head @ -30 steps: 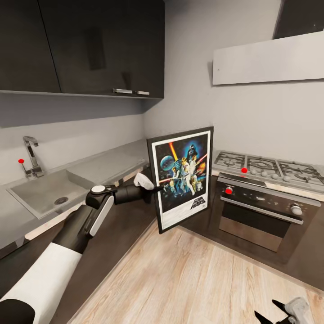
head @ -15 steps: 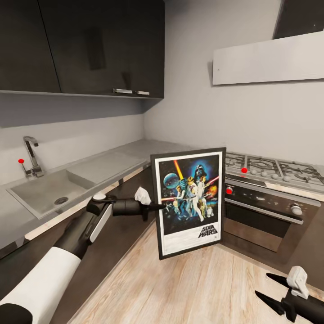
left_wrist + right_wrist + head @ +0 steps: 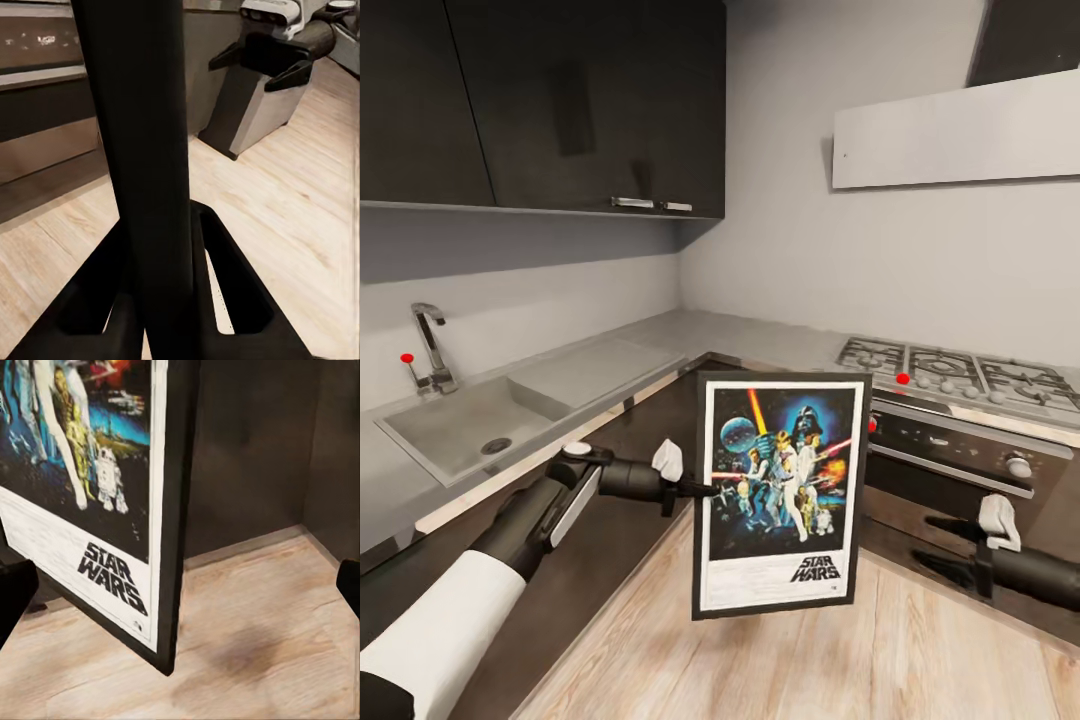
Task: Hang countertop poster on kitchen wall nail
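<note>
The pale grey counter wraps the far-left corner, with the sink to the left and the hob at right. Off it, over the wooden floor, the poster hangs upright, long axis vertical, face toward the camera. The left claw is clamped on its left frame edge. The right claw, fingers spread and empty, waits just right of the poster, near its right edge.
</note>
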### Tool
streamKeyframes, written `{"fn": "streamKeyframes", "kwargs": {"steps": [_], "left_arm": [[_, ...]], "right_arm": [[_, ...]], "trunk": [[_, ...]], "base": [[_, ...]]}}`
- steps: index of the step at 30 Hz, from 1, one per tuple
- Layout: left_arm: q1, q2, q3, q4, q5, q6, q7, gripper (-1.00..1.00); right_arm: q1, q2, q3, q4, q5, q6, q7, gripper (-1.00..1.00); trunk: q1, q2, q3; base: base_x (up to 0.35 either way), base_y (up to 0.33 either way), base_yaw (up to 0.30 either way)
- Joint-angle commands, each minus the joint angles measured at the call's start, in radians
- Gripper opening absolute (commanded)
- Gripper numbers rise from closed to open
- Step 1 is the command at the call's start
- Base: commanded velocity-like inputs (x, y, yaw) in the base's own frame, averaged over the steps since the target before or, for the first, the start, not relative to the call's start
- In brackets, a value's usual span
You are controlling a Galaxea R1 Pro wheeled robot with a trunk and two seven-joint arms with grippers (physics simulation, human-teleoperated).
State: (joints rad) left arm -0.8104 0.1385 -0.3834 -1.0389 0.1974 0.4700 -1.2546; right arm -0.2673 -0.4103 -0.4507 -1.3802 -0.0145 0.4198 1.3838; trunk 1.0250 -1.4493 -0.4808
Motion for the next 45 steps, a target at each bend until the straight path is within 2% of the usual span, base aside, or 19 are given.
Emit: {"fn": "streamKeyframes", "kwargs": {"steps": [1,6,15,18,21,24,33,35,40,45], "left_arm": [[-0.001,0.002,-0.008,0.003,0.007,0.007,-0.006,-1.0],[-0.001,0.004,-0.053,0.009,0.007,0.007,-0.02,-1.0],[-0.001,0.029,-0.066,0.006,0.008,0.006,-0.024,-1.0],[-0.001,0.032,-0.066,0.006,0.008,0.005,-0.025,-1.0],[-0.001,0.041,-0.067,0.002,0.008,0.003,-0.025,-1.0],[-0.001,0.055,-0.067,-0.002,0.009,0.002,-0.025,-1.0],[-0.001,0.066,-0.067,-0.033,0.01,0.001,-0.09,-1.0],[-0.001,0.067,-0.067,-0.052,0.01,0.001,-0.095,-1.0],[-0.001,0.067,-0.066,-0.102,0.009,0.004,-0.098,-1.0],[-0.001,0.066,-0.063,-0.115,0.008,0.004,-0.098,-1.0]], "right_arm": [[-0.023,-0.002,0.01,0.001,-0.001,0.017,0.014,1.0],[-0.098,-0.01,0.064,0.002,0.0,0.114,0.096,1.0],[-0.13,-0.013,0.079,0.006,0.001,0.146,0.166,1.0],[-0.132,-0.013,0.082,0.008,0.001,0.147,0.174,1.0],[-0.132,-0.013,0.129,0.012,0.001,0.147,0.177,1.0],[-0.131,-0.012,0.156,0.014,0.0,0.145,0.177,1.0],[-0.129,-0.011,0.175,0.016,-0.001,0.144,0.178,1.0],[-0.129,-0.01,0.178,0.017,-0.001,0.143,0.178,1.0],[-0.126,-0.009,0.226,0.018,-0.001,0.142,0.177,1.0],[-0.122,-0.009,0.234,0.018,-0.001,0.14,0.176,1.0]], "trunk": [[0.0,-0.001,-0.001],[0.0,-0.001,-0.001],[0.0,-0.001,-0.001],[0.0,-0.001,-0.001],[0.0,-0.001,-0.001],[0.0,-0.001,-0.001],[0.0,-0.001,-0.001],[0.0,-0.001,-0.001],[0.0,-0.001,-0.001],[0.0,-0.001,-0.001]], "base": [[0.0,0.0,0.0],[0.0,0.0,0.0],[0.0,0.0,0.0],[0.0,0.0,0.0],[0.0,0.0,0.0],[0.0,0.0,0.0],[0.0,0.0,0.0],[0.0,0.0,0.0],[0.0,0.0,0.0],[0.0,0.0,0.0]]}}
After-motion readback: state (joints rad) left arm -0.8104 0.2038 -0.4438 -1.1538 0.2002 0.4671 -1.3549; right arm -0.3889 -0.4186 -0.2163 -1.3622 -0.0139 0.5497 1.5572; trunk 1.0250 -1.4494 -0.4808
